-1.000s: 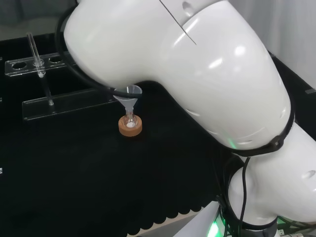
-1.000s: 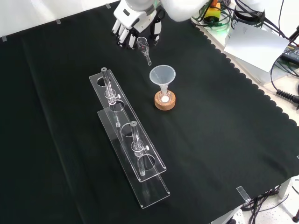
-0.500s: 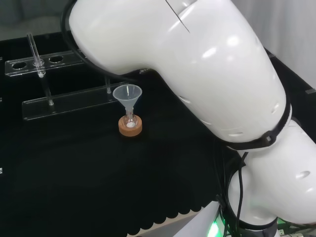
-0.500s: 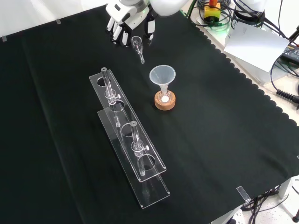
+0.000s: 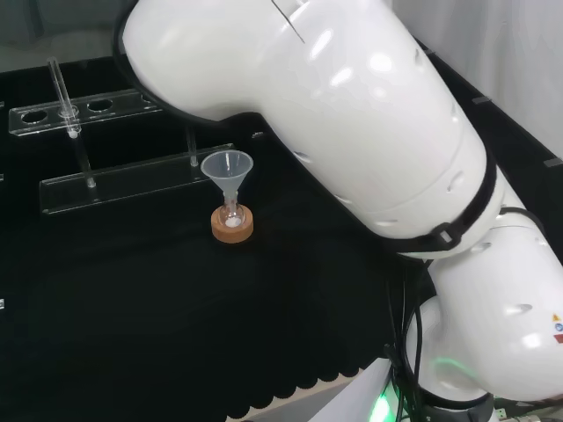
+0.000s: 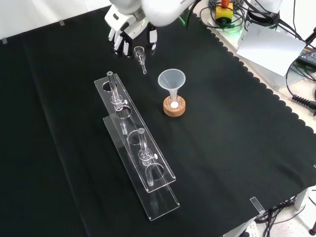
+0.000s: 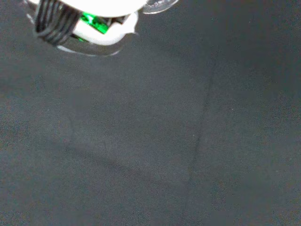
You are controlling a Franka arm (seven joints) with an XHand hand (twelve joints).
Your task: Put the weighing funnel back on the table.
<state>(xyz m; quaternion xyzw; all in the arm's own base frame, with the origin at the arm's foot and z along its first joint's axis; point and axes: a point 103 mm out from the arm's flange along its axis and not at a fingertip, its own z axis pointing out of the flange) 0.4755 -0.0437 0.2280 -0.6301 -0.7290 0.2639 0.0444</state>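
Head view first: the white arm sweeps across the right side, and beyond it the funnel stands mouth up, its stem in a small flask seated on a cork ring, out in the middle of the bench. There is something white in the bottom of that flask. Farther off towards the far edge is a clear rack with a glass tube upright in it.

Over to the front view, and here is the action: the robot hand reaches in over the bench's far edge, fingers pointing down, and it is clamped on the weighing funnel. Fingers sit on one side of the little cup, the thumb on the other, and the short stem slants down towards the cloth. That stem tip is held well clear of the cloth. The weighing funnel hangs near the rack's far end and well apart from the funnel on its ring, which sits towards the scalloped right edge. The rack runs lengthwise down the middle, with two tubes standing in it.

Wrist view: a blurred white part of the robot hand with a black cable bundle, a sliver of clear glass beside it, and plain black cloth beyond.
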